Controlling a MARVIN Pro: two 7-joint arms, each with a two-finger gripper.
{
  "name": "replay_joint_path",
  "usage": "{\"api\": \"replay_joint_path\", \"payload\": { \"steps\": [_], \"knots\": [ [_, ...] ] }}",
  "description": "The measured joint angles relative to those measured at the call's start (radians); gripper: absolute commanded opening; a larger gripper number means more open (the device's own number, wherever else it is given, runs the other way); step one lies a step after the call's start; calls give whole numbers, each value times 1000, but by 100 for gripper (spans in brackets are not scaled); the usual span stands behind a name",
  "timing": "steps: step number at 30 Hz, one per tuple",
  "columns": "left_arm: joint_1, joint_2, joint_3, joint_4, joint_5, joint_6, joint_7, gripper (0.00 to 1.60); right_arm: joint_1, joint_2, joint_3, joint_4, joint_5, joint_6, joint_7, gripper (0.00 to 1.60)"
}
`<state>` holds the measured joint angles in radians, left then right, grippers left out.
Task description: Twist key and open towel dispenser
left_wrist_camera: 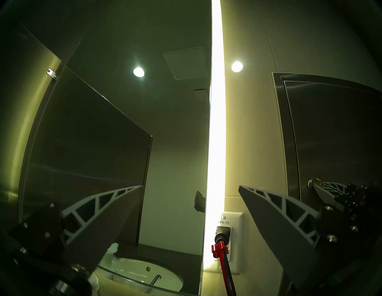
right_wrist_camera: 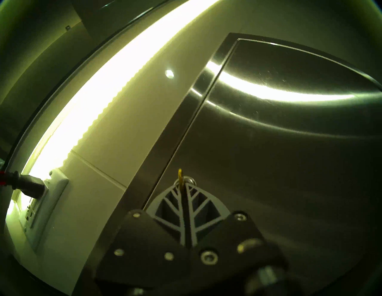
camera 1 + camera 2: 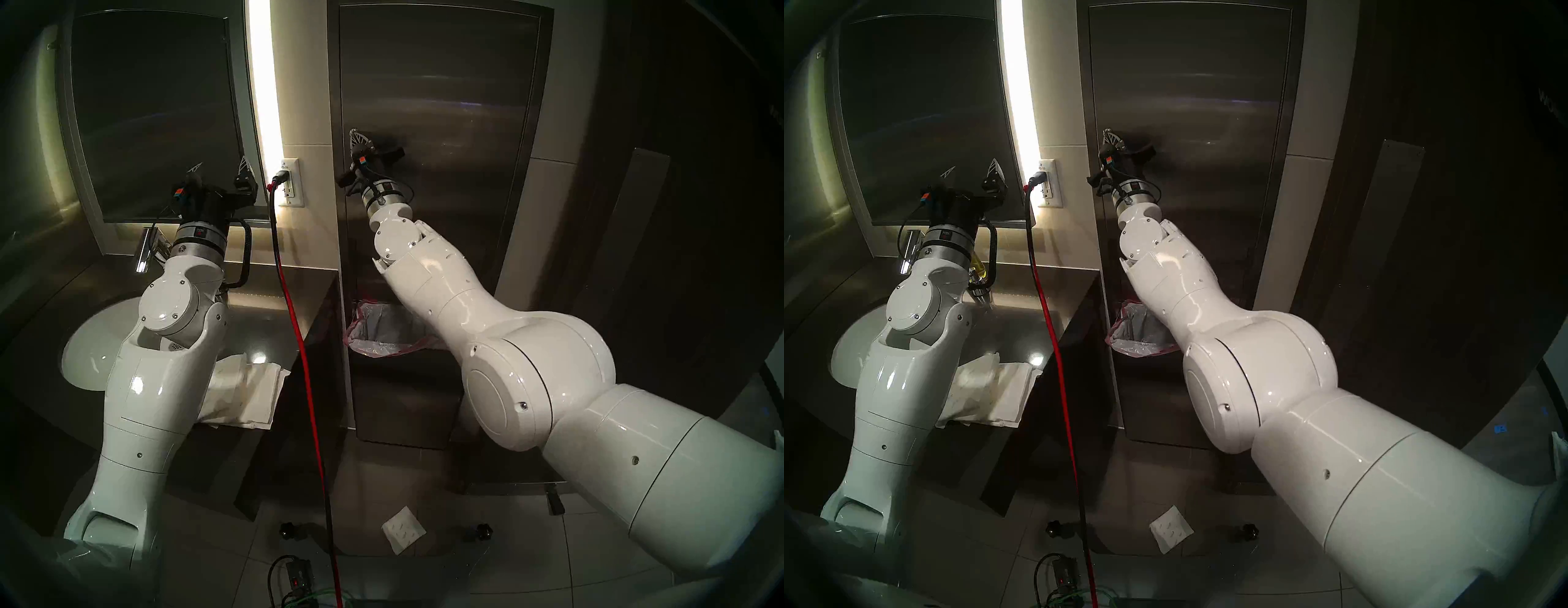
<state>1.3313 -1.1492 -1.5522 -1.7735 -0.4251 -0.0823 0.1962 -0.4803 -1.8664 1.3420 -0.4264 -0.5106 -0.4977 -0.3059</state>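
right gripper (image 2: 183,191): pinched on key (image 2: 180,175) in towel dispenser (image 2: 289,165) lock
left gripper (image 1: 190,190): spread, empty
risk: tiny key slips out mid-twist

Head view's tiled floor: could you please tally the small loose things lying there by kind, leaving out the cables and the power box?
Round black plastic knobs: 2
Square white folded paper towel: 1
Total: 3
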Motion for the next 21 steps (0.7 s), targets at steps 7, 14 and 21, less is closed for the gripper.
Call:
{"api": "replay_joint_path", "payload": {
  "steps": [7,14,21],
  "knots": [
    [0,0,0,0,0,0,0,160,-39,17,16,-40,10,-29,-50,51],
    [0,0,0,0,0,0,0,160,-29,32,-10,-26,-8,-37,-14,160],
    [0,0,0,0,0,0,0,160,-6,39,-29,-15,-23,-26,30,160]
  ]
}}
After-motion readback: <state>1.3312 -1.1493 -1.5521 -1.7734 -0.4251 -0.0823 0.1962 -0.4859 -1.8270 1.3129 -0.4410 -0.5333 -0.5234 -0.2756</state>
